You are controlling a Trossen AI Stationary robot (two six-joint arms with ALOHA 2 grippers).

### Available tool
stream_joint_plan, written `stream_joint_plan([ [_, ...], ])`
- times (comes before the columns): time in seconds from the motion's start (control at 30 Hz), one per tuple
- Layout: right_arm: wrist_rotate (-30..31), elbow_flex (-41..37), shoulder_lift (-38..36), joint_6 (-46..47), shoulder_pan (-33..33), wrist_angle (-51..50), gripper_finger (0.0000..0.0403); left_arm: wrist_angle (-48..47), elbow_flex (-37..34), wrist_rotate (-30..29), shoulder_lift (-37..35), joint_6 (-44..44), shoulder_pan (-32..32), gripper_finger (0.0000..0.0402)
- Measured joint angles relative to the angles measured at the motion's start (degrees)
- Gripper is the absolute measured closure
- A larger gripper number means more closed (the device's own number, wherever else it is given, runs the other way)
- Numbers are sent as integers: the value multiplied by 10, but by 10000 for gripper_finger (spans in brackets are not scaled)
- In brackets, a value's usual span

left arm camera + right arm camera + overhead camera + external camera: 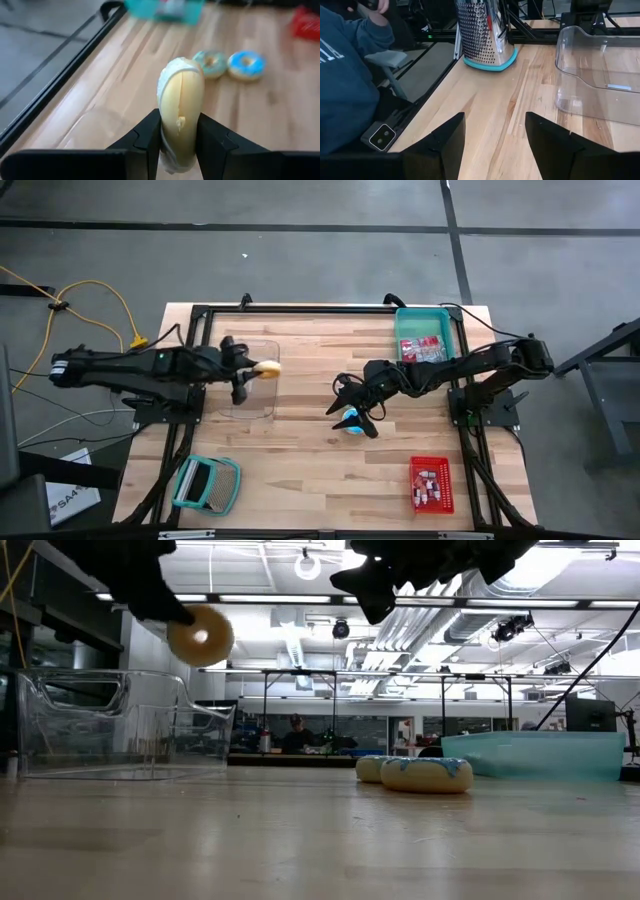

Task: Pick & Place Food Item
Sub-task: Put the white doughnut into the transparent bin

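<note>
Item: left claw [179, 145] is clamping a yellow doughnut [268, 367] above the clear bin [250, 395]; it should be lowering it inside before releasing. Right claw [352, 406] is hovering, spread, empty.

We can read only "SA4" in dark print on the white label [72, 501] lying on the floor just beside the wooden table [300, 470], off its left front corner; further characters run out of sight.
</note>
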State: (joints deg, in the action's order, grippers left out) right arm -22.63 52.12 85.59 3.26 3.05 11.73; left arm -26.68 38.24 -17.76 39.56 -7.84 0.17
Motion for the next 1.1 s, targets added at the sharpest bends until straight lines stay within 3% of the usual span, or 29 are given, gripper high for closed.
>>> stream_joint_plan([
  [0.33, 0, 0, 0, 0, 0, -4, 207, -93, 0, -144, 63, 10, -32, 306],
  [0.67, 0, 0, 0, 1, 0, -4, 207, -122, 0, -262, 120, 141, -68, 306],
  [0.9, 0, 0, 0, 1, 0, -4, 207, -124, 0, -264, 162, 216, -57, 306],
  [1.1, 0, 0, 0, 1, 0, -4, 207, -123, 0, -192, 195, 246, -27, 306],
])
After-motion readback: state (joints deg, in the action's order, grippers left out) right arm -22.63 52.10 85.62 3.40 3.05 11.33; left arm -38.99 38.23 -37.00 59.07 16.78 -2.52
